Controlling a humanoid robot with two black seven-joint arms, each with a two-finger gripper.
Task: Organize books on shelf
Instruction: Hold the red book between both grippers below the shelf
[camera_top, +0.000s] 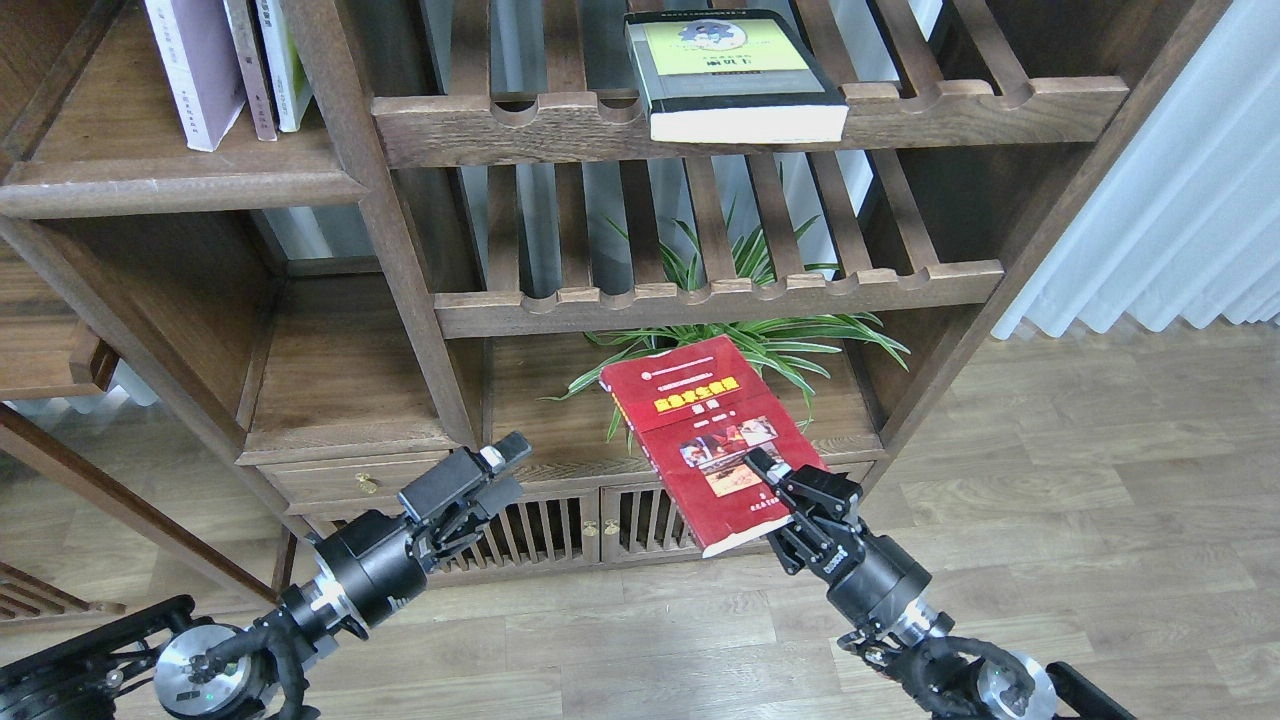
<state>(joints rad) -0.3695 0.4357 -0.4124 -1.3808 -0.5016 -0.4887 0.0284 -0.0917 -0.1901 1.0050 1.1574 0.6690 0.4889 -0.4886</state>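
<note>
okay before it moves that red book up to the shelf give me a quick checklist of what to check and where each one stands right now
1. Right tool holding the red book: ok, fingers clamp its lower edge.
2. Grip security: cannot tell; the book is held near one end and juts out tilted.
3. Left tool free: ok, nothing in it.
4. Space on the shelf: ok, bare board left of the lavender-white book and the standing books beside it.
5. Plant behind the book: cannot tell whether leaves touch it.
6. Grey-black book: not ok, lying on the slatted rack.
</note>
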